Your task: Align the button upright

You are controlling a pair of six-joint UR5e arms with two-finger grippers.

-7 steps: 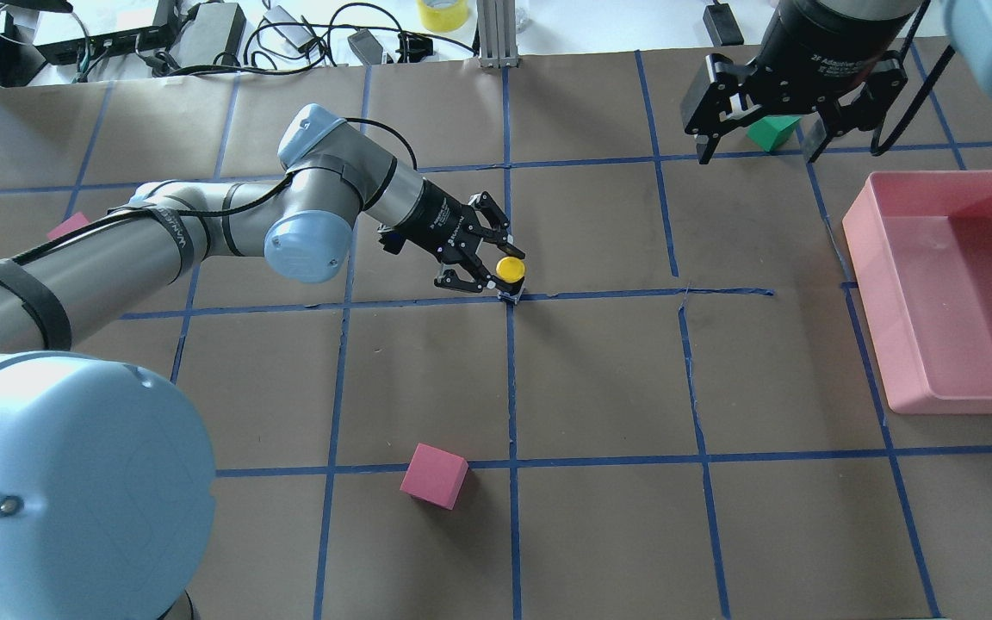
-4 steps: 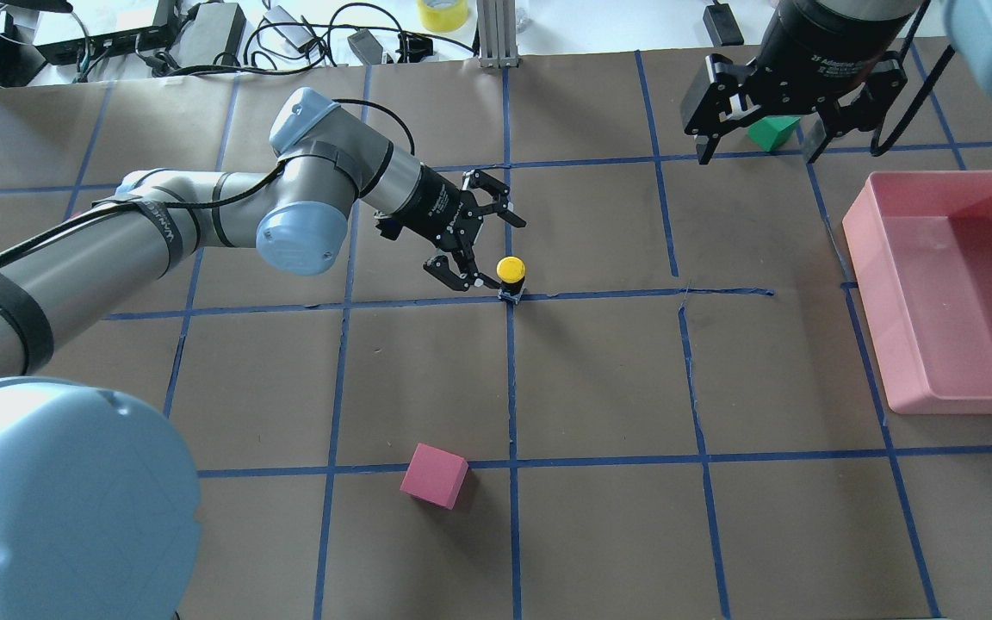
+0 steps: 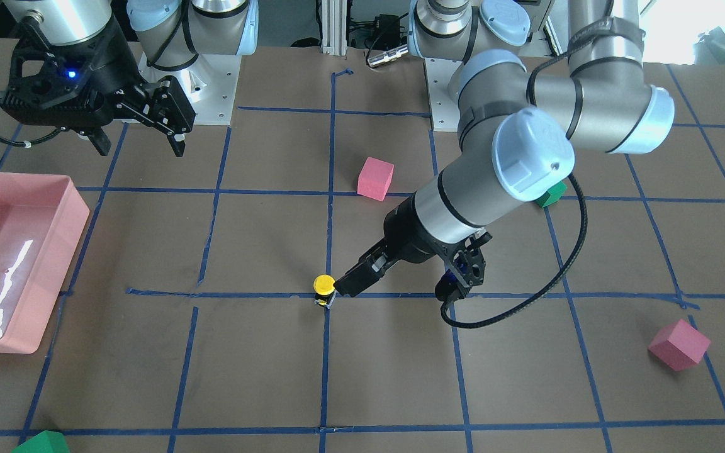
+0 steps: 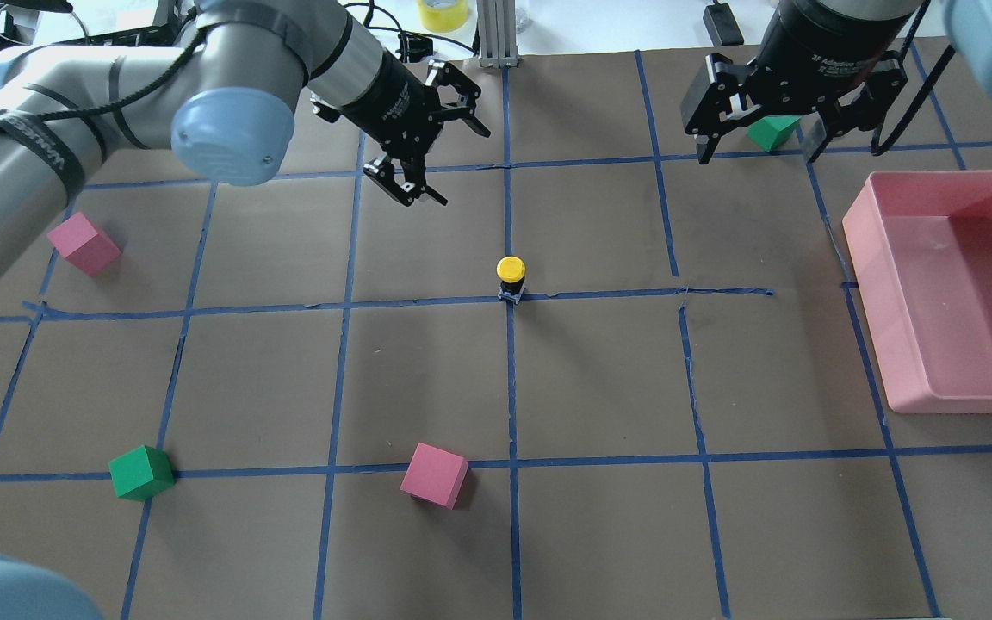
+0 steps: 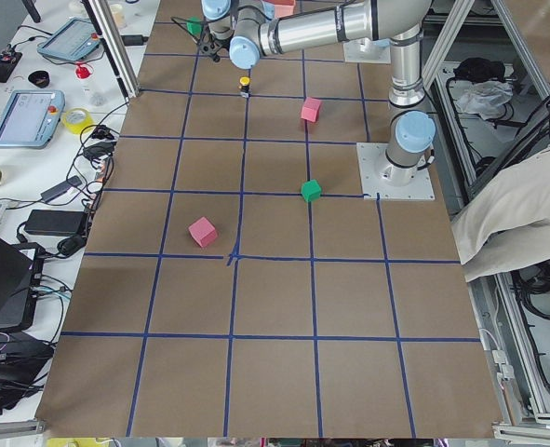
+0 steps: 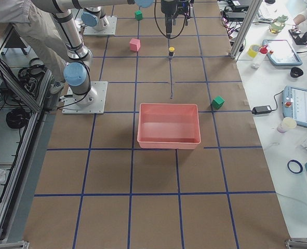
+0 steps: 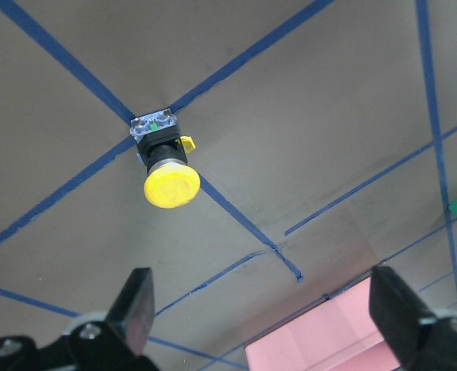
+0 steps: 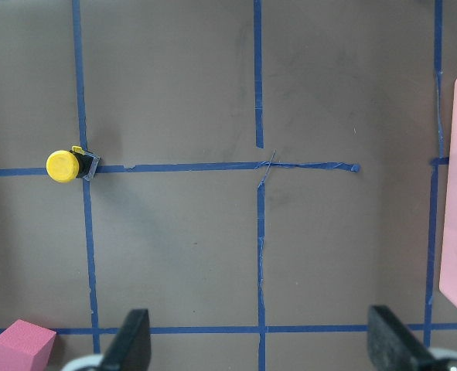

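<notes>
The button (image 4: pixel 511 274), with a yellow cap over a black body and a grey-white base, stands upright on a blue tape crossing mid-table. It also shows in the front view (image 3: pixel 323 286), the left wrist view (image 7: pixel 166 166) and the right wrist view (image 8: pixel 66 166). My left gripper (image 4: pixel 466 168) is open and empty, raised and well above the button, a little to the side. The left wrist view shows its spread fingers (image 7: pixel 135 309). In the front view its fingers appear close beside the button. My right gripper (image 4: pixel 756 158) is open and empty, high at the far right.
A pink bin (image 4: pixel 883 258) stands at the right edge. Pink foam cubes lie near the front (image 4: pixel 434 475) and at the left (image 4: pixel 83 244). Green cubes lie at the front left (image 4: pixel 141 472) and under the right gripper (image 4: pixel 771 132). Cables lie beyond the far edge.
My left gripper was around the button, then opened and drew back up and a little to the side. The button stays upright on the crossing. The right arm has not moved.
</notes>
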